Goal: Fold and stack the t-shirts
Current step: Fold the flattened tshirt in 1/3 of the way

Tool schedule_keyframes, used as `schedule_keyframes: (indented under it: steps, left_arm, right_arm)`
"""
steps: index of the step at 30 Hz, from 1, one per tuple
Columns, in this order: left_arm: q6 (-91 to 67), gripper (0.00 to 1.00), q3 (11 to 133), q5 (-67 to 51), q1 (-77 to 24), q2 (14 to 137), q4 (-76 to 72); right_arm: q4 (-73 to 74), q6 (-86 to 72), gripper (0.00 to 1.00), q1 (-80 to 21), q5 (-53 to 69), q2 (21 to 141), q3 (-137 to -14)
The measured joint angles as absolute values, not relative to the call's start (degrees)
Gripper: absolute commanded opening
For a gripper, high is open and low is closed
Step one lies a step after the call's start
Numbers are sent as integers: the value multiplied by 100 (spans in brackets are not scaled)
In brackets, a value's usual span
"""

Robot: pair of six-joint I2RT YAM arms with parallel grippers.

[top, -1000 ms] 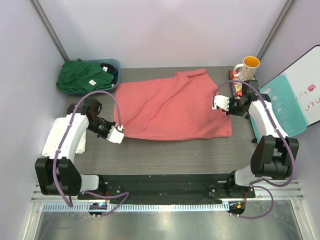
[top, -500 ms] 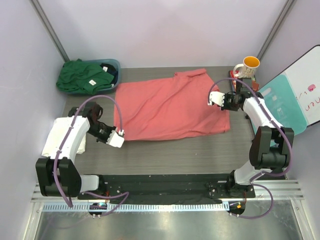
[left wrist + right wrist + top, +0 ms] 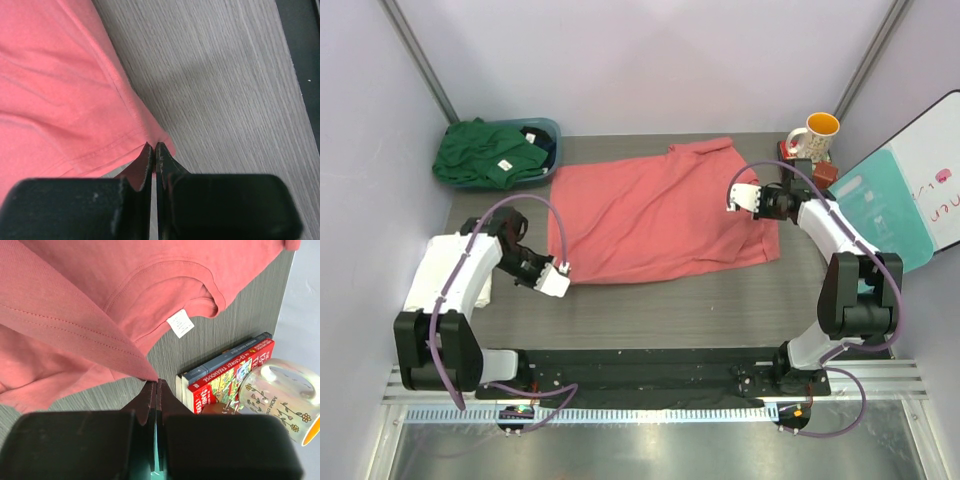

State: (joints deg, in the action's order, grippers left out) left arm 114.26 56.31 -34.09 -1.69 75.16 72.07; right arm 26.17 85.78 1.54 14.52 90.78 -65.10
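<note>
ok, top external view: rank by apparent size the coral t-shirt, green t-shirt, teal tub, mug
1. coral-red t-shirt, spread out, by far the largest.
2. dark green t-shirt, bunched up.
3. mug, smallest.
Unranked: teal tub. The green shirt covers most of it, but it is clearly bigger than the mug.

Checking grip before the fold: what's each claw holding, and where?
Both pinch the coral-red t-shirt: left claw a hem corner, right claw an edge near the collar.
</note>
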Motion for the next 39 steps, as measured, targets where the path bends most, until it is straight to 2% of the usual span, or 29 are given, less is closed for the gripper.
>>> schedule_keyframes:
  steps: [6, 21, 39]
  left_arm:
    - [11426, 0, 5299, -3387, -169, 7526, 6807]
    - [11426, 0, 5509, -3081, -169, 8149, 5264]
    - [11426, 0, 5535, -2799, -137, 8447, 4751]
  right_arm:
    - [2329, 8484, 1, 47, 1358, 9080, -6381]
    - [1728, 8241, 1, 21, 1146, 9080, -6047]
    - [851, 7983, 1, -156, 961, 9080, -5922]
